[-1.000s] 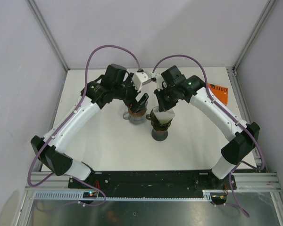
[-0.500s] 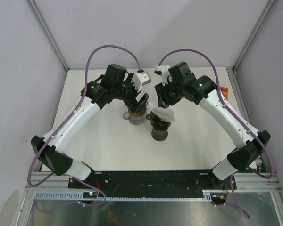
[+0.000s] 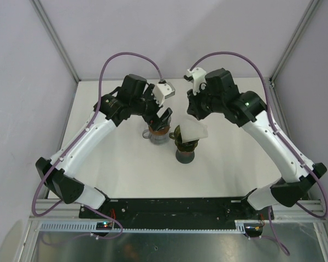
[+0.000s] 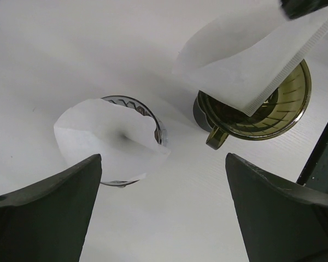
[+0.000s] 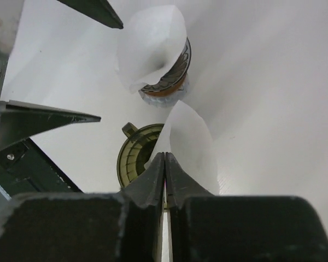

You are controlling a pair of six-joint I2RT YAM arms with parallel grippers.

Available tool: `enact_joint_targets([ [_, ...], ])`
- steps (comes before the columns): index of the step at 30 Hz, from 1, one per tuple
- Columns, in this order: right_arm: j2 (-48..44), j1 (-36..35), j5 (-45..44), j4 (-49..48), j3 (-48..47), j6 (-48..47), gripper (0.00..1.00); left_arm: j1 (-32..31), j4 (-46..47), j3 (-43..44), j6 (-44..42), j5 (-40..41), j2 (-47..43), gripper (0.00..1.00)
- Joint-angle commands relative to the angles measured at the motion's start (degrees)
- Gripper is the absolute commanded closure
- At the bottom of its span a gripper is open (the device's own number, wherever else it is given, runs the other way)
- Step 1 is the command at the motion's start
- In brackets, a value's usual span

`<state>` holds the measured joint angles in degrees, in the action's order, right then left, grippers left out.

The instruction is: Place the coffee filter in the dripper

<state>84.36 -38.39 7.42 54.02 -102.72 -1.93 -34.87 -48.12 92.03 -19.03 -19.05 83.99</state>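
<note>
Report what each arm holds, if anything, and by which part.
Right gripper pinches the coffee filter by one edge, over the dripper. Left gripper: jaws open, holding nothing.

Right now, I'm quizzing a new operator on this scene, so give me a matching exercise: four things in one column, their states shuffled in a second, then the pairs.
Things
1. left gripper
2. right gripper
3. green dripper
4. second filter

States
a. pinched shut on the held filter
b. lies in the ribbed dripper, gripped by nothing
c. wide open, empty
d. partly under the held filter

Pairs: 1-c, 2-a, 3-d, 4-b
</note>
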Motion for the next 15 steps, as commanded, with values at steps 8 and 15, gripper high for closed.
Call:
enact_joint_targets([
  [8,-2.1,10.3,6.8,-4.5,7.3,-0.8,1.00,-0.4,0.6,0.3,-1.1,1.5,-1.9,0.01],
  [15,0.6,9.8,13.6,-2.6,8.1,-2.6,1.00,-0.3,0.6,0.1,-1.3,2.3,-2.6,0.01],
])
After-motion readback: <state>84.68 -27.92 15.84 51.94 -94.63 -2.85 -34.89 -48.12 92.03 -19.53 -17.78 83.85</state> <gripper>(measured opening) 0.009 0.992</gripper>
